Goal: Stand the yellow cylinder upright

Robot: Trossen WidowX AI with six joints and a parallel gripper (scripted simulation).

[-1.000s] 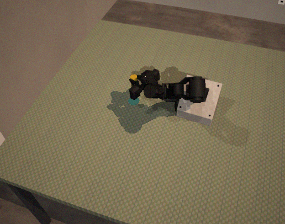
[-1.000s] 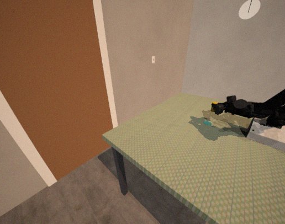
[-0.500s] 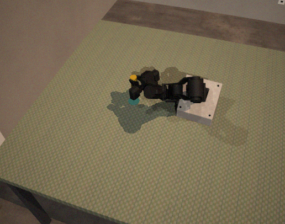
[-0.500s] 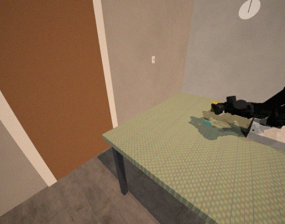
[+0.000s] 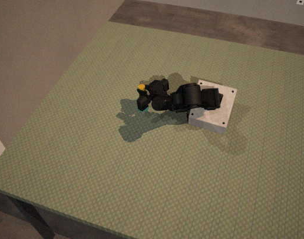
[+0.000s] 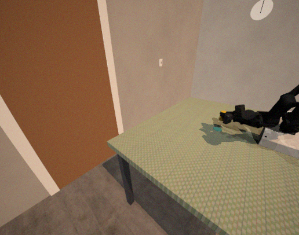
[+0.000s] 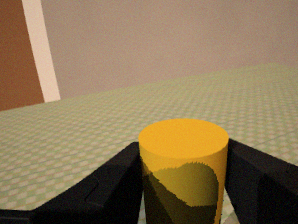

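The gripper (image 7: 184,196) is clamped on the yellow cylinder (image 7: 182,189), one black finger (image 7: 93,203) pressed against each side of it. In the wrist view the cylinder stands upright between the fingers, its flat round top facing up and its lower part running out of the bottom of the picture, so its base cannot be seen there. A dark shadow falls across the front of its side.

From above, the cylinder's yellow top (image 5: 141,87) shows at the far end of the gripper (image 5: 142,95), with the black fingers closed around it. Just below the gripper, partly hidden by one finger, a sliver of the cyan circle (image 5: 142,109) shows on the green table (image 5: 81,147). In the side view the circle (image 6: 217,129) lies on the table a little in front of and beneath the gripper (image 6: 225,116), and the yellow top (image 6: 223,112) appears above the table surface. Whether the cylinder's base touches the table, or sits inside the circle, cannot be told from these views.

Behind the gripper the black arm (image 5: 187,97) folds low and runs back to its pale grey base block (image 5: 225,118), which sits on the table. The arm's shadow (image 5: 137,123) spreads across the table beside and below the gripper.
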